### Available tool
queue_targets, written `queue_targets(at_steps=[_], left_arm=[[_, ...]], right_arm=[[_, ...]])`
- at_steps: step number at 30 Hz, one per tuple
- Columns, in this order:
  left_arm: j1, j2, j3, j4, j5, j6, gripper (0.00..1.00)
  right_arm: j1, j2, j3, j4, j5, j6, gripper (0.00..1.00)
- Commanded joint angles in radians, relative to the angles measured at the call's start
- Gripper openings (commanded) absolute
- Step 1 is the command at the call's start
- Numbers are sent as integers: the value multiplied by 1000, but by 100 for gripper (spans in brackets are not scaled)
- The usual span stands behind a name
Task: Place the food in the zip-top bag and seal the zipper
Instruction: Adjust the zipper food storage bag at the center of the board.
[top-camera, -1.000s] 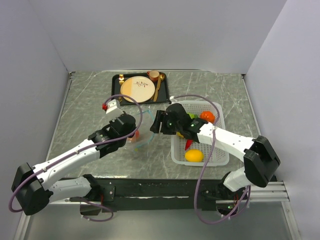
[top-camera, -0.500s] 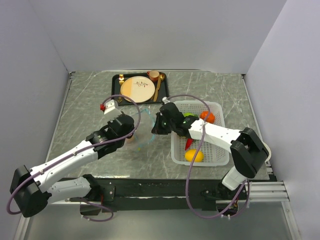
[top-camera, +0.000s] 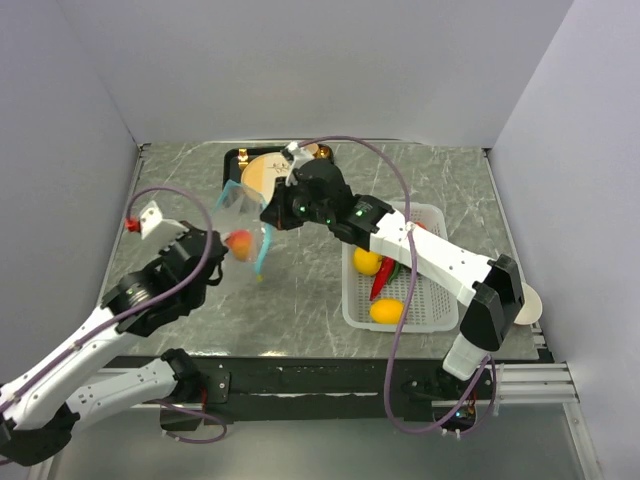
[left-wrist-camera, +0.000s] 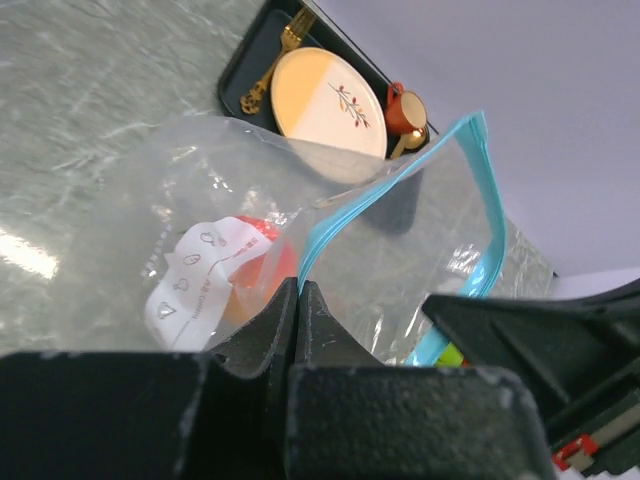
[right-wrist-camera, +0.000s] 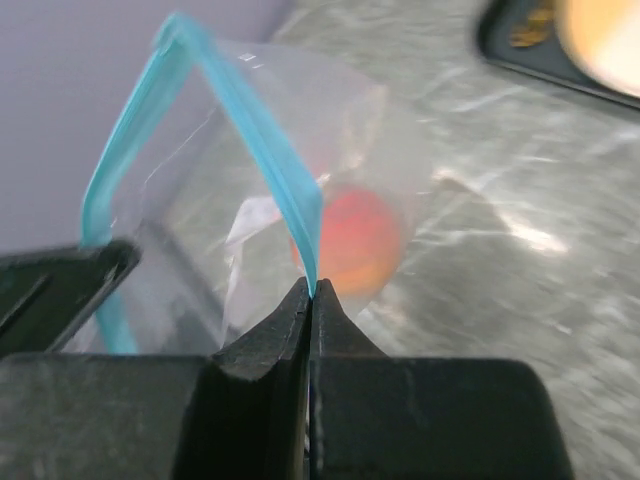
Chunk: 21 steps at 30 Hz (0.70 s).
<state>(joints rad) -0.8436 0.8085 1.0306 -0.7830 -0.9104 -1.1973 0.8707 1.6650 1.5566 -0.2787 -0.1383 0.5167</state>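
Note:
The clear zip-top bag (top-camera: 243, 218) hangs above the table between both grippers, mouth open. An orange peach (top-camera: 240, 244) lies inside, beside the white label (left-wrist-camera: 195, 290). My left gripper (top-camera: 224, 250) is shut on the light blue zipper (left-wrist-camera: 400, 185) at one side of the mouth (left-wrist-camera: 298, 285). The right gripper (top-camera: 269, 217) is shut on the zipper's other side (right-wrist-camera: 311, 288), with the peach (right-wrist-camera: 350, 240) just beyond its tips. Two yellow lemons (top-camera: 366, 262) (top-camera: 387, 311), a red chili (top-camera: 379, 286) and a green piece lie in the white basket (top-camera: 352, 318).
A black tray (top-camera: 233, 160) at the back holds the cream-and-tan plate (left-wrist-camera: 325, 100), a small red cup (left-wrist-camera: 405, 108) and gold cutlery. The right arm stretches over the basket's back part. Grey walls stand close on the left, back and right.
The right gripper has shut on the zipper strip. Both arms have lifted the bag off the table and carried it left and back, with the peach inside.

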Motion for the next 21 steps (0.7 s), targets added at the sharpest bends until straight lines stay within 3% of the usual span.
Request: queue_targets(at_steps=[1, 5, 8, 14, 19, 21], left_arm=[[-8, -40, 61, -148, -62, -62, 1], [-8, -42, 91, -130, -82, -9, 1], [-8, -19, 57, 6, -45, 138, 2], [-6, 115, 123, -88, -53, 48, 1], [-8, 45, 99, 29, -84, 166, 1], [-8, 17, 89, 62, -68, 185, 1]], right_arm=[[17, -10, -41, 58, -45, -4, 4], [25, -17, -37, -10, 17, -12, 3], [42, -108, -137, 117, 26, -18, 5], [45, -197, -208, 188, 57, -30, 7], [44, 0, -26, -81, 74, -44, 7], [44, 41, -4, -97, 23, -50, 7]])
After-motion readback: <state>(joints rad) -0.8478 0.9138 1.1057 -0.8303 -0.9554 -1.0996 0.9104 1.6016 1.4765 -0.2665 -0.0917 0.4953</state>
